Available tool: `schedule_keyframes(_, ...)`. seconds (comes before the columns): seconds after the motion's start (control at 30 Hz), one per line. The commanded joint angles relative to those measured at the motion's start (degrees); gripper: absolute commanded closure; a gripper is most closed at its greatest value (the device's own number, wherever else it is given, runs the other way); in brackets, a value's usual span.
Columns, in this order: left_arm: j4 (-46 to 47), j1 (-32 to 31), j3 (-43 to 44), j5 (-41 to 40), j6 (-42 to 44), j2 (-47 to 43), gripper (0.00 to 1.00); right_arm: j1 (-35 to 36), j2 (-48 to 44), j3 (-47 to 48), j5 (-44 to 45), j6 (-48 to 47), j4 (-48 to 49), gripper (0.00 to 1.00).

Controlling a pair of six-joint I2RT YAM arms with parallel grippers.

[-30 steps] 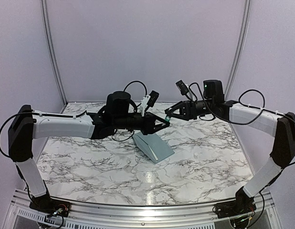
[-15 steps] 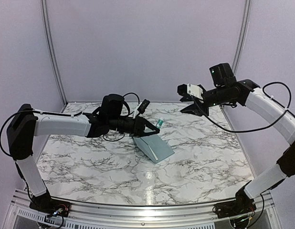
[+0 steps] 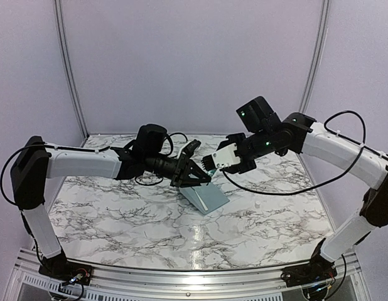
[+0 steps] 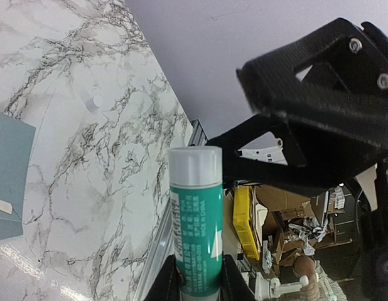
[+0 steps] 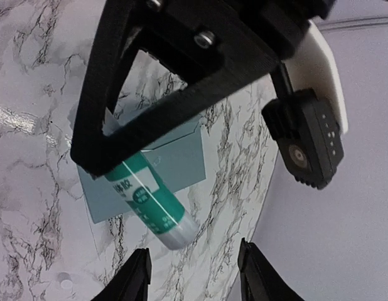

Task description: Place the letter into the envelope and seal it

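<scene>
Near the centre of the overhead view, your left gripper (image 3: 195,173) holds a small glue stick (image 4: 195,235) up off the table, its fingers clamped on the lower green part of the tube so the pale top end points outward, toward the other arm. That grip looks deliberate — it leaves the top end free for a second hand to work on.

Your right gripper (image 3: 214,160) sits just beside that end, at centre right of the overhead frame. In its wrist view the fingers (image 5: 136,276) stand apart at the bottom edge, holding nothing, with the glue stick (image 5: 150,202) lying between and ahead of them. My reading is that you're lining up to grasp or pull the cap; whether a cap is on is hard to tell from these views, though a small white piece (image 4: 93,101) lying on the marble table (image 3: 118,219) could be one.

Below both grippers, the envelope (image 3: 206,195) lies flat on the table, centre of the overhead frame, with a paler strip along its left edge. The letter doesn't show anywhere — likely already inside, which would explain why glue is being readied. Sealing is not yet done; keep the tube steady so the open fingers can close squarely on its tip.
</scene>
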Motion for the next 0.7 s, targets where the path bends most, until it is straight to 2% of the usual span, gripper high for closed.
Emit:
schedule_keyframes(0.0, -0.7, 0.0, 2.4, 4.1, -2.2, 1.3, 0.93, 4.0, 1.2, -0.4, 5.0, -2.9, -0.5, 0.55)
schedule_keyframes(0.17, -0.7, 0.2, 3.2, 5.9, -2.8, 1.4, 0.93, 6.3, 2.0, -1.7, 8.4, -4.6, -0.4, 0.56)
schedule_keyframes(0.37, -0.7, 0.5, 3.5, 7.5, -3.1, 1.5, 0.92, 7.1, 2.2, -3.4, 10.0, -5.1, 0.5, 0.65)
schedule_keyframes(0.6, -0.7, 1.4, 3.1, 7.7, -3.6, 1.7, 0.92, 7.1, 1.7, -3.9, 10.7, -4.3, 1.3, 0.88)
schedule_keyframes(0.67, -0.6, 1.6, 3.1, 7.2, -3.3, 1.5, 0.89, 7.0, 1.6, -4.2, 10.6, -3.3, 2.0, 0.92)
